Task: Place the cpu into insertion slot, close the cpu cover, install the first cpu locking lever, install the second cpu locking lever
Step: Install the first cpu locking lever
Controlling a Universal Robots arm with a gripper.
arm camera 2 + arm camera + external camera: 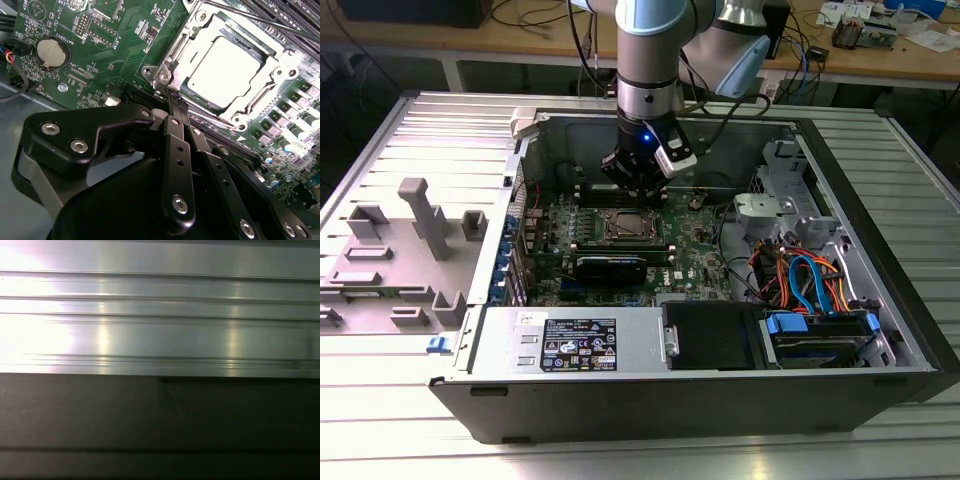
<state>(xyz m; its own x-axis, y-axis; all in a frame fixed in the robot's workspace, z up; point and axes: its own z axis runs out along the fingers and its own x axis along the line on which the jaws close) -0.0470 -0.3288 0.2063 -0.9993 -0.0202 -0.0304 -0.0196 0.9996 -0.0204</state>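
Observation:
The cpu [227,70], with its plain silver top, lies in the insertion slot [620,228] on the green board. The cpu cover [280,65], a metal frame, lies flat around it. A thin wire locking lever [250,17] runs along the slot's far side. In the second wrist view my gripper [174,102] has its black fingers [180,150] together, and the tips rest at the slot's corner by a metal hinge piece [165,77]. In the exterior view the gripper [638,190] hangs just over the slot's back edge, inside the open computer case.
A black card [610,265] sits in front of the slot, and memory slots [295,15] run alongside it. A power supply [570,345] lines the case front, cables and a drive cage [810,290] the right. Grey fixtures [420,215] stand left. A coin battery [52,52] is nearby.

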